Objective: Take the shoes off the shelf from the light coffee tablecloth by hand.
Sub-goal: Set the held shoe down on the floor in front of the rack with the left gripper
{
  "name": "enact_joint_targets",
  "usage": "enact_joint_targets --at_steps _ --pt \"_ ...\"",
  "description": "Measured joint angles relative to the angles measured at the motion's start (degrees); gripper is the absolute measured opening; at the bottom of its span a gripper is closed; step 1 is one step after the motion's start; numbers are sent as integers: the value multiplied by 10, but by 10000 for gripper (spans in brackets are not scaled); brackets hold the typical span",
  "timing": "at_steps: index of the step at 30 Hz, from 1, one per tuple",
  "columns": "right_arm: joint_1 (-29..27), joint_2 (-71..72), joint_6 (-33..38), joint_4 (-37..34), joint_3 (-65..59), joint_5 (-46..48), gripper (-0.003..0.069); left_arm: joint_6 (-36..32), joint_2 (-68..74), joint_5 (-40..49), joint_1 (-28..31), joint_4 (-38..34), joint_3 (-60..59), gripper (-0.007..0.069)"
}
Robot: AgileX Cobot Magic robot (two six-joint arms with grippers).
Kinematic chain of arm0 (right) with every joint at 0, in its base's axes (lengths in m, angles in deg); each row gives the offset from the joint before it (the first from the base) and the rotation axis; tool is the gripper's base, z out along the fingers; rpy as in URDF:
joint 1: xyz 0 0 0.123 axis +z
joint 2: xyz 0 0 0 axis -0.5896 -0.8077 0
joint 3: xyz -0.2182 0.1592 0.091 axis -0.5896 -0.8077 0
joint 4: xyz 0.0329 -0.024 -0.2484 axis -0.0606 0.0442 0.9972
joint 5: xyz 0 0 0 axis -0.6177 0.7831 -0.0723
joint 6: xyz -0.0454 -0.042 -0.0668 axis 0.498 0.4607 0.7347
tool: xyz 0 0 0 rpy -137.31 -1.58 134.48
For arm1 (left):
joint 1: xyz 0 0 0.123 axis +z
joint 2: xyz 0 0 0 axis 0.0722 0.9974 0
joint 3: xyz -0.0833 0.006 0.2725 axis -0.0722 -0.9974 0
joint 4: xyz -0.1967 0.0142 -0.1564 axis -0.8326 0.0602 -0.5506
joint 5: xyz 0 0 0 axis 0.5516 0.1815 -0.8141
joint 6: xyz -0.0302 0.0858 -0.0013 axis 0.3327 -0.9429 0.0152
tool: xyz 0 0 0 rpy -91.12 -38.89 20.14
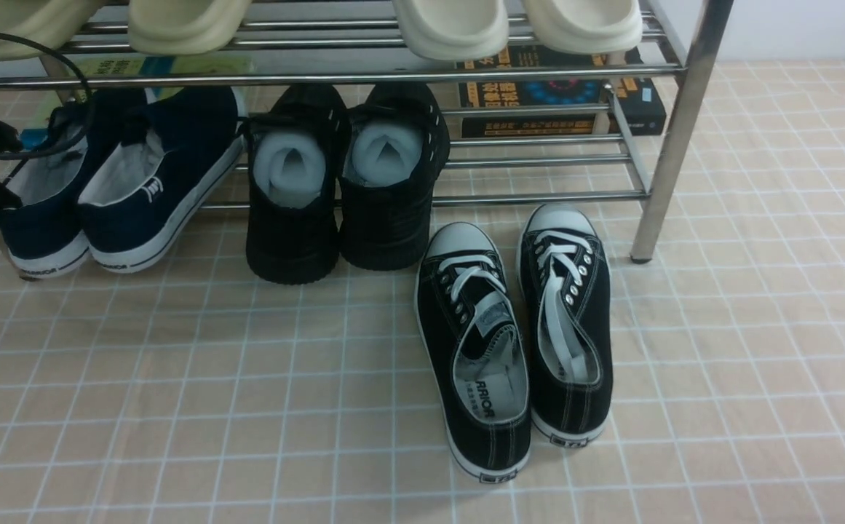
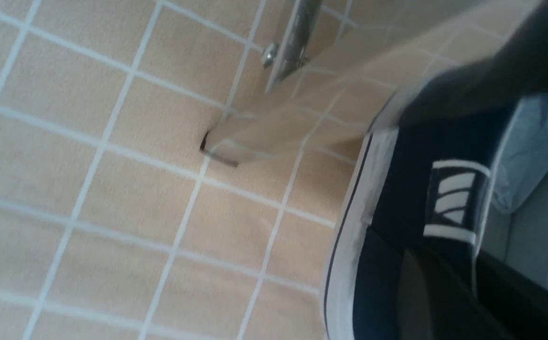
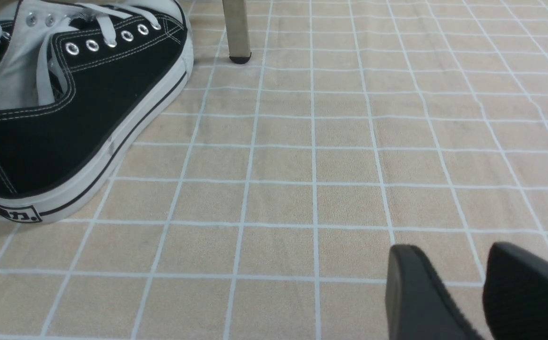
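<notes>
Bright, diffuse, even light; shadows faint. Mild glint on shelf (image 1: 364, 75) bars. Left wrist view blurred; others sharp.

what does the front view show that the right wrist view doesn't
Front only: the navy shoes, the foam-stuffed black shoes, cream slippers and books at the shelf. Right wrist only: the right gripper, jaws apart. Both: the black lace-up sneakers, one shelf leg, the tablecloth.
</notes>
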Motion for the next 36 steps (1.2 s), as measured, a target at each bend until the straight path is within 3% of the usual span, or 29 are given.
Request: enact_joint_targets --at_steps 9,15,23,36 --pt "0 0 0 0 0 0 239 190 -165 138 0 229 -2 44" --pt "0 0 0 0 0 0 239 229 -230 227 0 308 -3 43" --pt "0 0 0 0 0 0 239 257 -277 204 0 307 -87 43" --pt "0 0 0 0 0 0 239 286 -286 -17 0 259 -341 43"
